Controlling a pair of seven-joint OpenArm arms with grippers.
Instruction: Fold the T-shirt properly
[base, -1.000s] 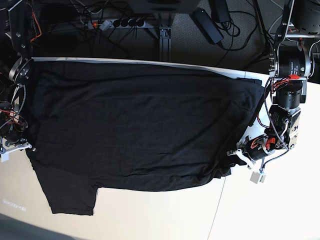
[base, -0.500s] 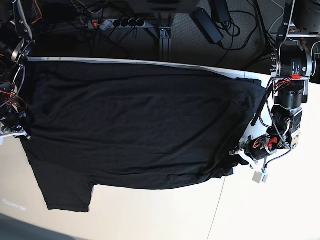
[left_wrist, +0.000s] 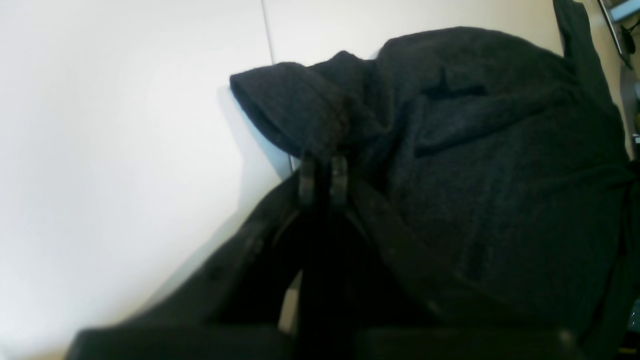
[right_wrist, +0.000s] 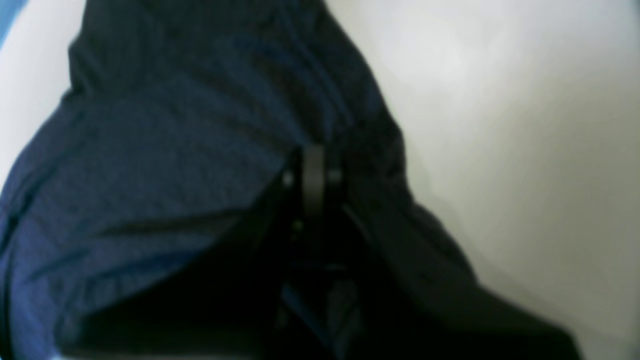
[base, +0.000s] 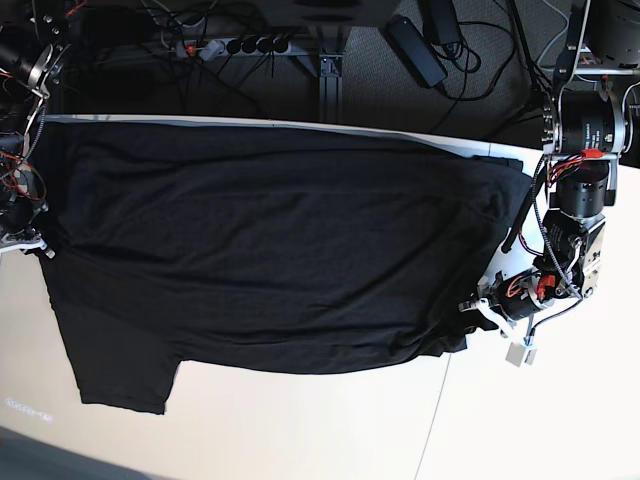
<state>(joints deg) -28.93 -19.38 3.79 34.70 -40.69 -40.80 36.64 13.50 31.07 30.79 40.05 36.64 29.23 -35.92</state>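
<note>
The black T-shirt (base: 270, 250) lies spread across the pale table (base: 300, 430), with one sleeve (base: 125, 370) sticking out toward the front left. At the shirt's right edge, my left gripper (base: 467, 309) is shut on a bunched fold of the fabric. The left wrist view shows its fingertips (left_wrist: 322, 172) pinching that T-shirt (left_wrist: 500, 175) fold, which is lifted slightly off the table. At the shirt's left edge, my right gripper (base: 42, 246) is shut on the cloth. In the blurred right wrist view its tips (right_wrist: 312, 175) are buried in the T-shirt (right_wrist: 175, 150).
A seam (base: 436, 410) runs across the table near the front right. Behind the table's far edge lie a power strip (base: 235, 45), a black adapter (base: 415, 50) and tangled cables. Bare tabletop shows in front of the shirt and at the right.
My right gripper has pulled the shirt's left edge toward the far side and outward. The sleeve slid left and back with it. The left gripper has barely moved.
</note>
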